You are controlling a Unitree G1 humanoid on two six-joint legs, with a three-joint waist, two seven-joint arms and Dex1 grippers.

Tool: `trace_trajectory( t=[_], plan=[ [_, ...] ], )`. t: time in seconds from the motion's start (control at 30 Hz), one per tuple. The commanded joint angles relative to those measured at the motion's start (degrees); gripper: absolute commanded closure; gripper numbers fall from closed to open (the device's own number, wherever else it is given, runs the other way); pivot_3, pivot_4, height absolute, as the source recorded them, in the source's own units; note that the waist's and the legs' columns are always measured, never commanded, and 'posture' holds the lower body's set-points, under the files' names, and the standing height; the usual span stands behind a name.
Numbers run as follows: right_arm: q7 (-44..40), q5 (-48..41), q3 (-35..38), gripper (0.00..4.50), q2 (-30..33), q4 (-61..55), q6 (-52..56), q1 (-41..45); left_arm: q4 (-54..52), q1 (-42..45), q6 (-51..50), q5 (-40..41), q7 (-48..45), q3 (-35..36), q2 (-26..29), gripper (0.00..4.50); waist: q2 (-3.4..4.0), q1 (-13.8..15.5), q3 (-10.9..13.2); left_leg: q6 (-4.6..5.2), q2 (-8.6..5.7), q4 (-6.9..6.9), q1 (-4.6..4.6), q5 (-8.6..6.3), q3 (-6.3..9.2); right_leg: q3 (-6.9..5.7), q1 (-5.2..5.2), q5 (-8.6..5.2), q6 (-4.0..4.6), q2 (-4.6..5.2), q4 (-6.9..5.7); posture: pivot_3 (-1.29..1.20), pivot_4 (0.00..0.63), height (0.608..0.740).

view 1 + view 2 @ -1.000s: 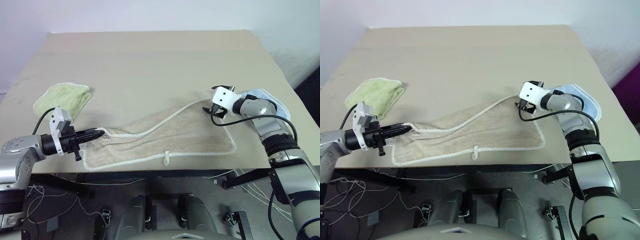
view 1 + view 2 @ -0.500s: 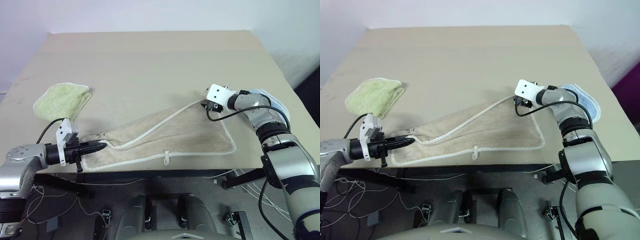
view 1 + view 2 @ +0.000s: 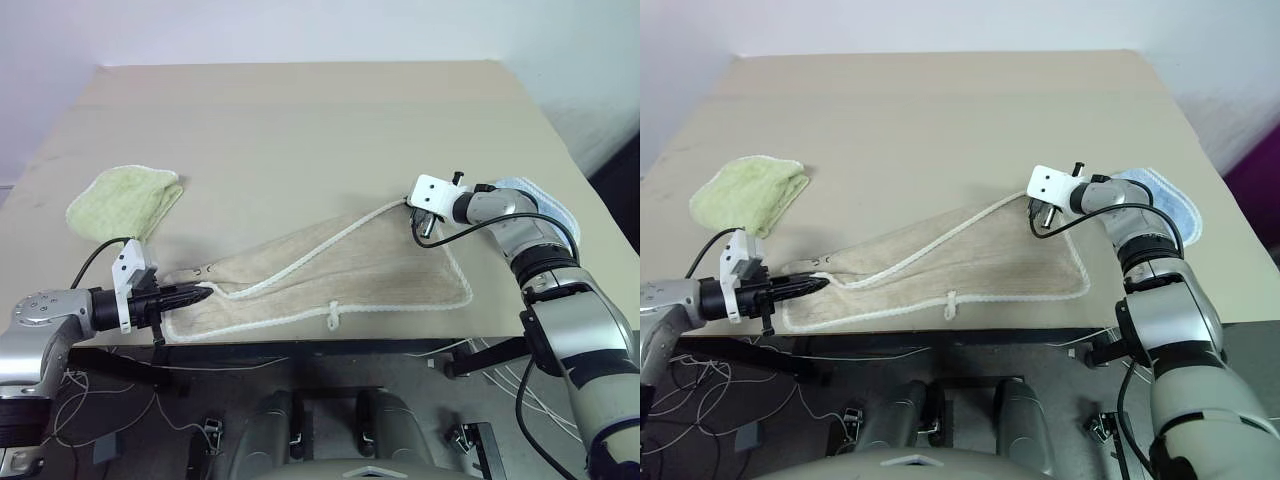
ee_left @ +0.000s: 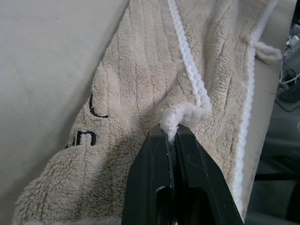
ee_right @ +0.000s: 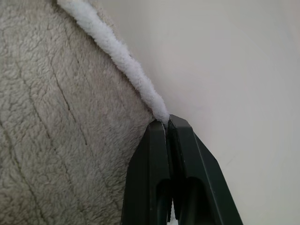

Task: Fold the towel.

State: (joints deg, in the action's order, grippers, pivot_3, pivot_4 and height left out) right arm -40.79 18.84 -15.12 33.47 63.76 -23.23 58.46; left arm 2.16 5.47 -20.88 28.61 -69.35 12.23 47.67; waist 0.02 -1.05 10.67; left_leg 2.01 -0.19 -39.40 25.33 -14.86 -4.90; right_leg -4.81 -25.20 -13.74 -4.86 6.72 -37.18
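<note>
Here the towel (image 3: 330,272) lies half folded along the desk's (image 3: 300,130) near edge, its white corded edging running diagonally from the near left corner region up toward the right side. The left gripper (image 3: 205,293), at the near edge on the left, is clamped on a bunched corner of the cord, its fingers (image 4: 161,187) pressed together around the white edging; black stitched lettering shows on the pile beside them. The right gripper (image 3: 1037,212), toward the desk's right edge, is closed on the towel's far right corner, pinching the cord where it meets bare desk. A white loop tag (image 3: 333,318) sits on the towel's near hem. A green cloth (image 3: 122,200) lies near the left edge; a blue cloth (image 3: 1160,200) lies by the right edge.
</note>
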Motion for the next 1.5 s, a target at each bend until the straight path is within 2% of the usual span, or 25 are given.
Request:
trace_trajectory(
  t=[0.03,0.17,0.43,0.57,0.67,0.8,0.93,1.03,1.2,1.37,1.5],
  plan=[
    [-1.3,-3.3,3.7,4.45,3.5,-7.9,0.4,0.5,2.3,5.6,3.1,0.4,5.3,3.4,-2.8,4.5,0.01,0.4,0.0,0.0,-0.01,0.0,0.0,0.0,0.0,0.0,0.0,0.0,0.0,0.01,-0.01,0.0,0.15,0.701],
    [-2.2,-4.9,5.8,4.45,6.9,-14.5,2.7,-0.4,6.6,12.7,5.4,-1.3,11.8,4.0,-5.6,4.5,-0.03,0.3,0.0,0.02,-0.01,-0.06,0.01,0.01,0.01,-0.01,0.03,0.01,-0.01,0.01,-0.02,0.0,0.15,0.701],
    [-1.1,-5.6,9.8,4.45,14.4,-19.0,6.6,5.5,22.9,37.2,10.1,-3.4,23.5,4.5,-12.2,4.5,-0.08,0.2,0.0,0.1,-0.04,-0.26,0.06,-0.01,0.05,-0.07,0.09,0.02,-0.03,-0.01,-0.07,0.0,0.15,0.701],
    [-4.9,-8.8,11.9,4.45,17.3,-23.5,9.1,6.4,30.4,44.9,11.1,-2.0,22.6,6.5,-11.0,4.5,-0.09,-0.1,0.0,0.1,0.0,-0.26,0.06,-0.01,0.0,-0.04,0.08,0.01,-0.05,-0.06,-0.02,0.0,0.15,0.701],
    [-10.3,-14.1,14.8,4.45,19.7,-31.8,13.9,3.2,31.6,45.8,9.4,-0.3,17.5,7.3,-7.8,4.5,-0.09,-0.3,0.0,0.11,0.02,-0.26,0.06,-0.01,-0.06,-0.01,0.06,-0.01,-0.08,-0.09,-0.02,0.0,0.15,0.701],
    [-15.8,-20.1,18.0,4.45,22.6,-44.1,21.8,-4.2,27.0,41.1,6.8,2.5,9.0,7.5,-4.2,4.5,-0.1,0.0,0.0,0.12,0.05,-0.3,0.05,-0.01,-0.04,-0.02,0.11,-0.02,-0.1,-0.1,-0.01,0.0,0.15,0.701],
    [-22.9,-30.6,24.9,4.45,27.1,-62.9,35.8,-22.5,15.2,27.3,-4.8,9.9,1.2,10.3,1.1,4.5,-0.09,0.4,0.0,0.23,0.07,-0.42,0.06,-0.1,0.03,-0.03,0.2,-0.03,-0.09,0.05,0.03,0.0,0.15,0.701],
    [-26.5,-35.9,29.5,4.45,28.9,-73.5,42.6,-36.8,8.8,17.2,-8.4,11.4,-2.1,10.9,3.6,4.5,-0.11,0.6,0.0,0.29,0.06,-0.59,0.06,-0.15,0.11,-0.06,0.3,-0.02,-0.09,0.12,0.0,0.0,0.15,0.701],
    [-29.0,-41.8,34.7,4.45,29.8,-82.7,49.6,-49.3,2.5,4.3,-10.8,10.5,-4.3,11.3,6.1,4.5,-0.06,0.4,0.0,0.43,0.07,-0.56,-0.01,-0.48,0.21,-0.03,0.31,-0.05,0.06,0.27,0.04,0.0,0.15,0.701],
    [-31.6,-45.1,37.5,4.45,30.9,-85.6,52.4,-55.0,-2.2,-3.3,-12.1,10.4,-4.6,11.9,7.5,4.5,-0.06,0.5,0.0,0.39,0.07,-0.49,0.01,-0.5,0.24,0.0,0.24,-0.13,0.22,0.35,0.1,0.0,0.15,0.701],
    [-29.2,-43.1,34.4,4.45,30.5,-83.9,50.5,-52.7,-2.0,-3.3,-11.6,9.8,-2.0,11.5,6.3,4.5,-0.06,0.5,0.0,0.39,0.04,-0.48,0.01,-0.5,0.24,0.0,0.04,-0.11,0.27,0.39,0.15,0.0,0.15,0.701]
  ],
)
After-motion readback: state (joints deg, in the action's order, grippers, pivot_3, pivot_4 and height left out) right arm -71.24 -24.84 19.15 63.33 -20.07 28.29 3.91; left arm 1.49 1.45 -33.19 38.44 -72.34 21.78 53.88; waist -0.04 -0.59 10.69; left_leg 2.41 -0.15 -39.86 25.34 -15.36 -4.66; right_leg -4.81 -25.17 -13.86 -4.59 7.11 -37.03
